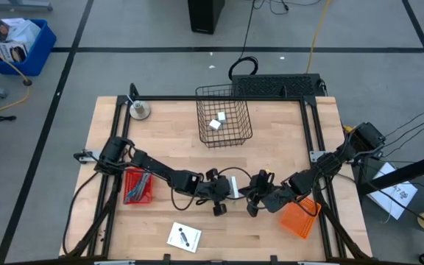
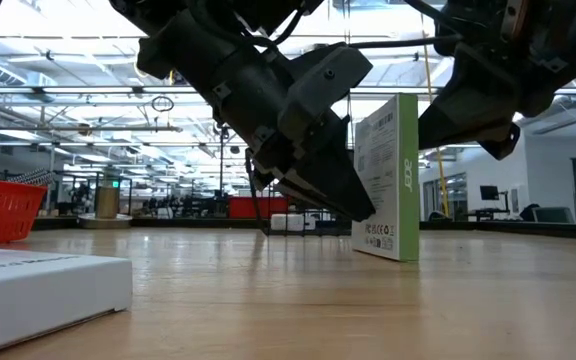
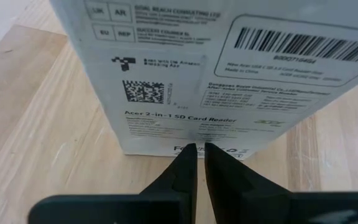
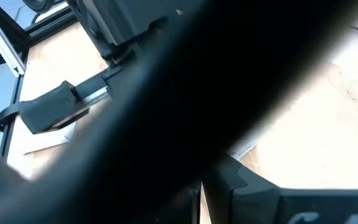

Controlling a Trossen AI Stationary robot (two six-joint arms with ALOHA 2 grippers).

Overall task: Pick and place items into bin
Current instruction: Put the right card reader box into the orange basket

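Observation:
A white box with a green edge (image 2: 388,175) stands upright on its narrow bottom edge at the table's middle (image 1: 234,185); its printed face fills the left wrist view (image 3: 229,74). My left gripper (image 3: 201,150) comes from the table's left, shut to a thin slit, its tips at the box's lower face. My right gripper (image 1: 260,193) hovers shut just right of the box, above the table (image 2: 478,100), with nothing in it. A wire basket (image 1: 224,140) at the far middle holds two small white blocks (image 1: 217,121). A white box with black marks (image 1: 184,237) lies flat near the front edge. My left gripper's fingertips (image 3: 188,155) stand against the box's broad printed face just above its bottom edge (image 3: 166,146). They slant down from the table's left. Nothing is between them. The box stays upright on the table. Whether the tips truly touch it, I cannot tell.
A red bin (image 1: 127,197) with tools in it sits at the table's left, and an orange bin (image 1: 300,218) at the right front. A round metal piece (image 1: 140,110) stands at the far left corner. The left arm's dark body blocks most of the right wrist view.

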